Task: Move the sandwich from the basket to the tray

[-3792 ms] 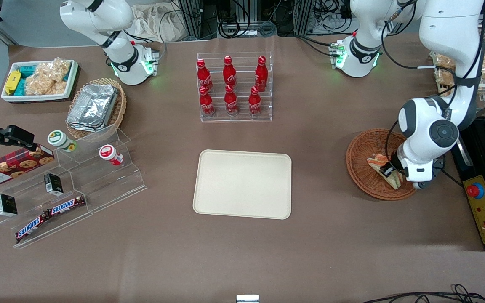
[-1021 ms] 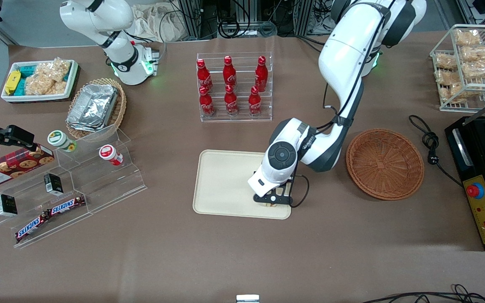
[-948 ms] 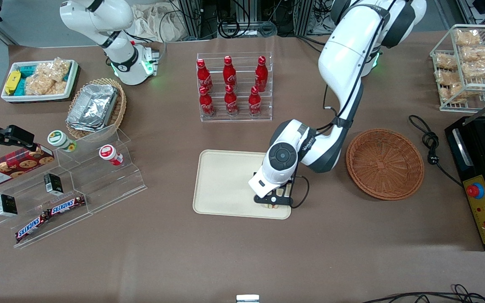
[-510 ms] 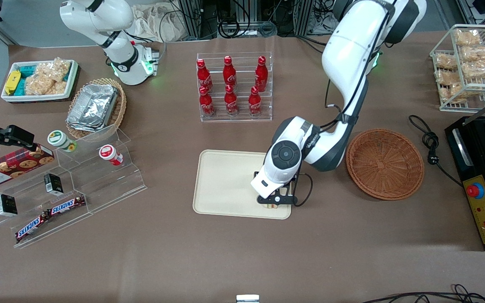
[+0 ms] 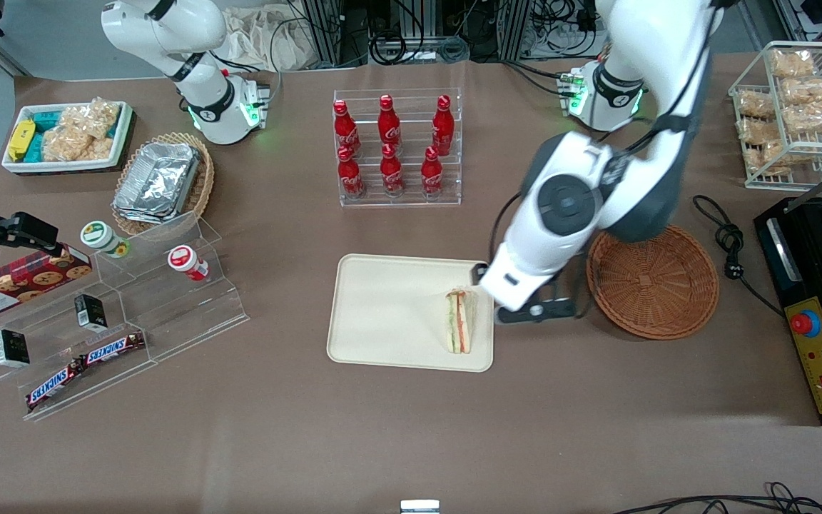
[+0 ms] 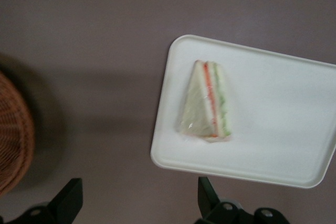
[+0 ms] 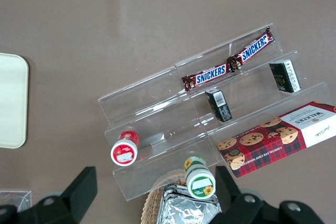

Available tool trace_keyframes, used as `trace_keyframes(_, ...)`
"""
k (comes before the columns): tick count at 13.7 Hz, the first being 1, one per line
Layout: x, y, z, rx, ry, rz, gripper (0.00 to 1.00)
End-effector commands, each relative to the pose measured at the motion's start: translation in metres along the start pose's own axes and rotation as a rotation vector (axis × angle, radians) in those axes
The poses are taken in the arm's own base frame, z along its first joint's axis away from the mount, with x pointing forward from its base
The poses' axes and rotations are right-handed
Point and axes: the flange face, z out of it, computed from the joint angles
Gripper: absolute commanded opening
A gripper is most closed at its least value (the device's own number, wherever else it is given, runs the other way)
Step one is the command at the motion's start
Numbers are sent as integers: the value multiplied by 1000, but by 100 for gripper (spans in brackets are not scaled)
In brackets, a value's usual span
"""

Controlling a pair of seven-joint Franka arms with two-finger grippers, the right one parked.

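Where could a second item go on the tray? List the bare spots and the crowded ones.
The tray is bare from the sandwich toward the parked arm's end. The sandwich fills the edge nearest the basket, which is itself unoccupied. The open hand hangs above the table between tray and basket, so that gap is crowded.

Lighting's bright and even from overhead, so shadows stay soft, like the smudgy dark patch beside the round reddish-brown wicker basket [image 6: 13, 140] in the left wrist view. That view looks washed out and a bit soft, with the cream rectangular plastic tray [image 6: 294, 108] nearly blown to white. The working arm's gripper [image 5: 525, 308], above the table between tray and basket, is slightly motion-blurred in the front view.
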Motion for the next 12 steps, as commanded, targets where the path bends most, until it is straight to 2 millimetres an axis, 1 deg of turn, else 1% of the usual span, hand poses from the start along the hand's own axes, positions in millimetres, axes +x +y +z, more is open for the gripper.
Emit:
trace_keyframes(1,-42,-54,-22,-2,23,19,99)
trace_keyframes(2,-41,-79,-32,-4,28,43,99)
trace_keyframes(3,-33,-107,-42,-5,29,54,99)
trace_keyframes(5,-24,-143,-60,12,-17,93,99)
trace_keyframes(6,-17,-165,-70,16,-43,76,99)
trace_keyframes(7,-10,-181,-80,16,-47,77,99)
trace_keyframes(9,8,-221,-101,5,-29,73,99)
trace_keyframes(10,15,-234,-114,1,-13,52,99)
trace_keyframes(12,31,-267,-132,-9,22,6,99)
